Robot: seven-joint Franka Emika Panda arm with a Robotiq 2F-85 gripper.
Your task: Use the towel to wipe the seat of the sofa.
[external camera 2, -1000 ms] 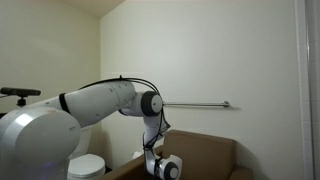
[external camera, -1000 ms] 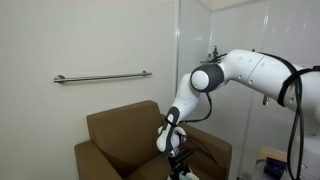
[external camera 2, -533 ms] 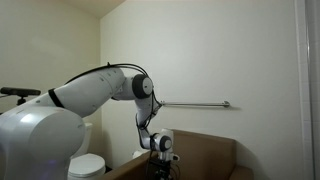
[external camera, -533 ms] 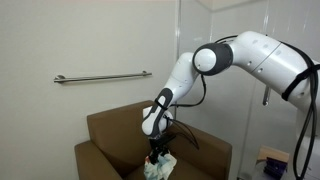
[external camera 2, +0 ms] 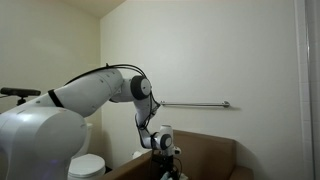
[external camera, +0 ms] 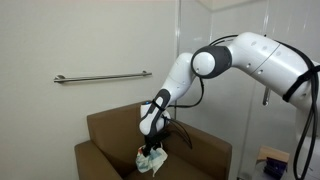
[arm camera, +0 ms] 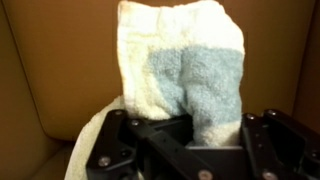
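A cream and pale blue towel (arm camera: 190, 70) hangs from my gripper (arm camera: 190, 135), which is shut on it, over the brown sofa seat (arm camera: 30, 90). In an exterior view the towel (external camera: 152, 160) dangles just above the seat of the brown sofa (external camera: 110, 130), under the gripper (external camera: 155, 146). In an exterior view the gripper (external camera 2: 167, 158) sits low behind the sofa's arm (external camera 2: 215, 150), and the towel is partly hidden there.
A metal grab rail (external camera: 100, 76) runs along the wall above the sofa; it also shows in an exterior view (external camera 2: 195, 104). A white toilet (external camera 2: 88, 165) stands beside the sofa. A glass panel (external camera: 190, 40) stands to the sofa's side.
The arm has swung over the sofa seat with the towel, and in the last half second it shifted the towel slightly toward the backrest side.
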